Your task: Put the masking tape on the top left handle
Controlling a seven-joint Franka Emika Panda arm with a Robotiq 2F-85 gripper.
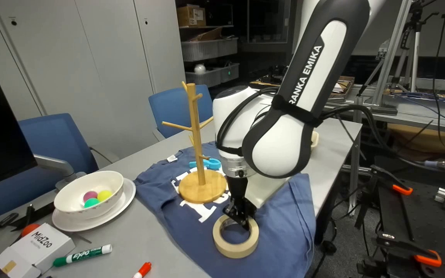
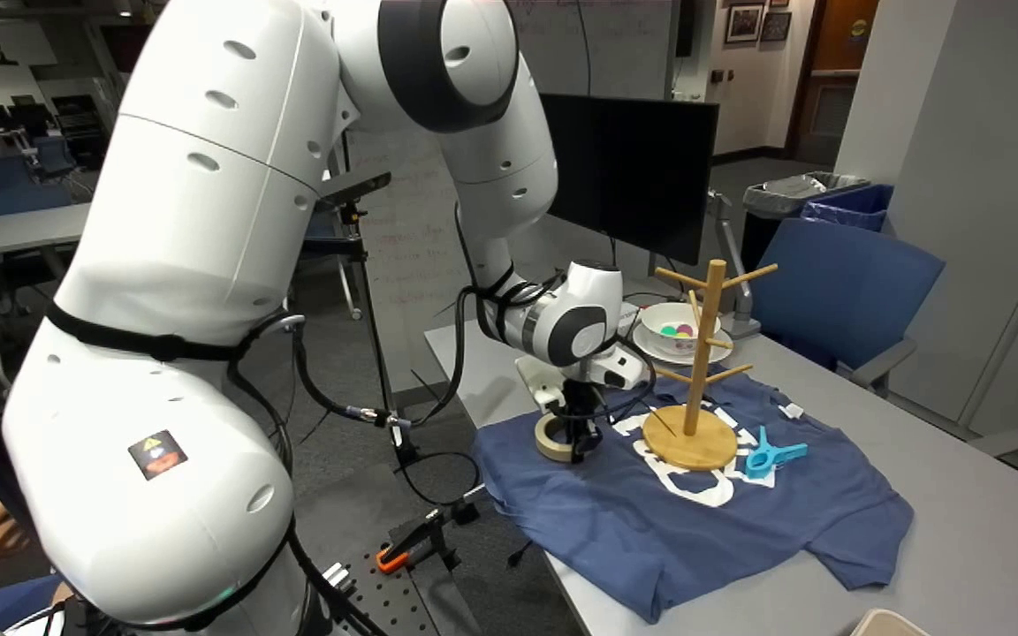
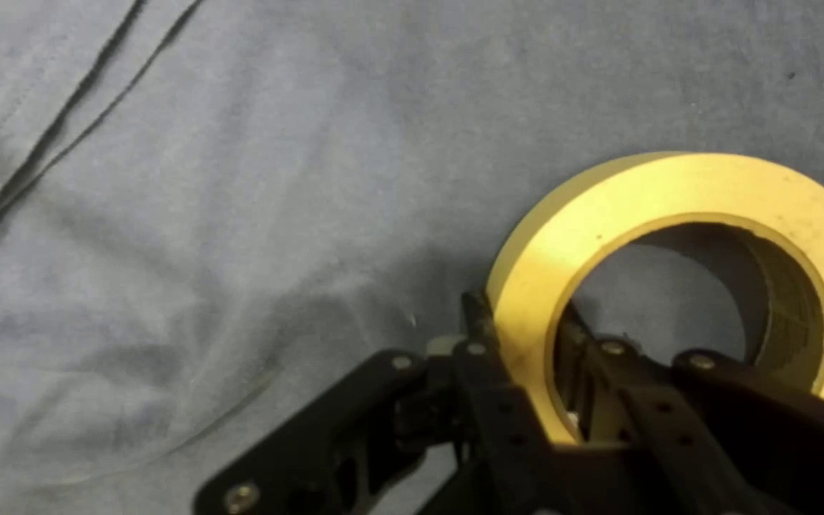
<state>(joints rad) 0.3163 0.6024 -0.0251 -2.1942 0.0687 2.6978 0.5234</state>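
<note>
Evidently pinched: the gripper (image 3: 526,322) has the masking tape (image 3: 705,186) by its wall, fingers (image 3: 478,318) parted only by the thickness of the roll, one against the outside, the other down in the hollow. Roll nearly level over the blue T-shirt (image 1: 276,239), hollow facing up; can't tell whether its underside touches cloth. It sits between the stand's round wooden base (image 1: 203,194) and the robot-side edge of the grey table (image 1: 334,148), apart from both. Shirt runs out to that edge. Cloth between roll and base. Pole (image 2: 703,362) upright; in an exterior view the top left handle (image 2: 679,277) angles up and out near its top, well above the roll. More pegs jut lower down. Turquoise clamp (image 2: 772,455) just beside the base, opposite side from the roll. White bowl (image 1: 108,202) on a plate (image 1: 129,194), near the shirt's edge, well apart from the roll.
</note>
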